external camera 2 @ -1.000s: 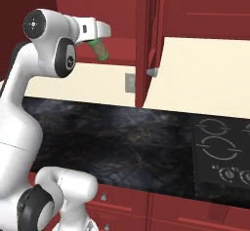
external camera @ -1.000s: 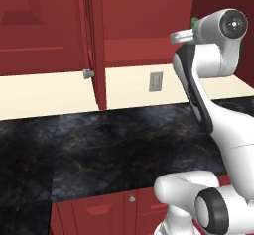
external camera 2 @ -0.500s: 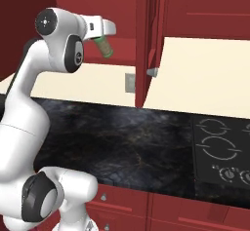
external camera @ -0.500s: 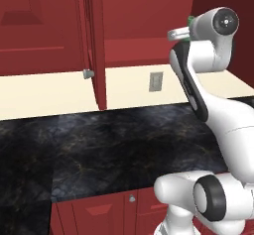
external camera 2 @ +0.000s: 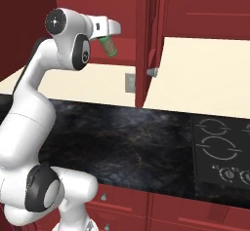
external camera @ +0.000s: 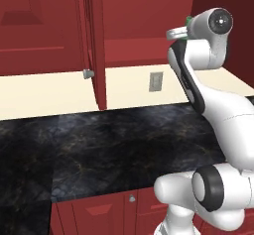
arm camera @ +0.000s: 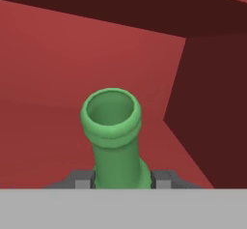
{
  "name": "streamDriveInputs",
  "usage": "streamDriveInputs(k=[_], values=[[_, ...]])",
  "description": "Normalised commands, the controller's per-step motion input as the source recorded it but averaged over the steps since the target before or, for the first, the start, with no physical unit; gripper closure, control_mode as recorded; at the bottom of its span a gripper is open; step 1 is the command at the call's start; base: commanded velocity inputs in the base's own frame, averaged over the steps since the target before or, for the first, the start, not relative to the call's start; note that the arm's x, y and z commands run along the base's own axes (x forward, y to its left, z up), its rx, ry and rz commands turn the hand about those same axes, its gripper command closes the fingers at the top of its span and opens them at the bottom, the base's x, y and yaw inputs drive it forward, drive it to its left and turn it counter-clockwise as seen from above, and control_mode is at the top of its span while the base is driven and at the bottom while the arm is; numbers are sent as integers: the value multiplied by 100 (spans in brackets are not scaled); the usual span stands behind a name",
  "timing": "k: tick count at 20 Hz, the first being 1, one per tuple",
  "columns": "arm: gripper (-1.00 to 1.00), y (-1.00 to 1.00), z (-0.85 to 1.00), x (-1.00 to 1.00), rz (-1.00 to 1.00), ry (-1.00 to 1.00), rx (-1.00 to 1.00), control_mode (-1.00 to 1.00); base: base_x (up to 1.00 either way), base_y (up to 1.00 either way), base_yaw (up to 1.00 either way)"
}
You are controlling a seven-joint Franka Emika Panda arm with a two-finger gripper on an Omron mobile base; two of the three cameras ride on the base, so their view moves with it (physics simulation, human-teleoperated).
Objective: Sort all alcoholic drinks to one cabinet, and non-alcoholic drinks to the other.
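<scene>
I'm gripping the green bottle point(arm camera: 114, 136) in my gripper point(arm camera: 122, 178), its neck pointing up and tipped back toward my hand camera, before the open cabinet point(arm camera: 58, 64), whose red back wall is lying directly in front.

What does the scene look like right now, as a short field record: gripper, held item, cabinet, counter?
gripper: two-finger gripper raised high, shut on a bottle
held item: slim bright green glass bottle, its open neck pointing up and tipped back toward the hand camera
bottle in right base view: green bottle hangs tilted below the hand
cabinet: red upper cabinet door stands open, edge-on, with a round metal knob
counter: black marbled countertop
stove: black cooktop at the right
</scene>
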Motion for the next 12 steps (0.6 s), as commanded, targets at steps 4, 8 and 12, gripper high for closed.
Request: streamDriveInputs(k=[4, 8, 12], values=[[100, -10, -7, 23, 0, 0, 0, -100, 0, 0, 0], [100, -11, -7, 23, 0, 0, 0, -100, 0, 0, 0], [100, -10, -6, 23, 0, 0, 0, -100, 0, 0, 0]])
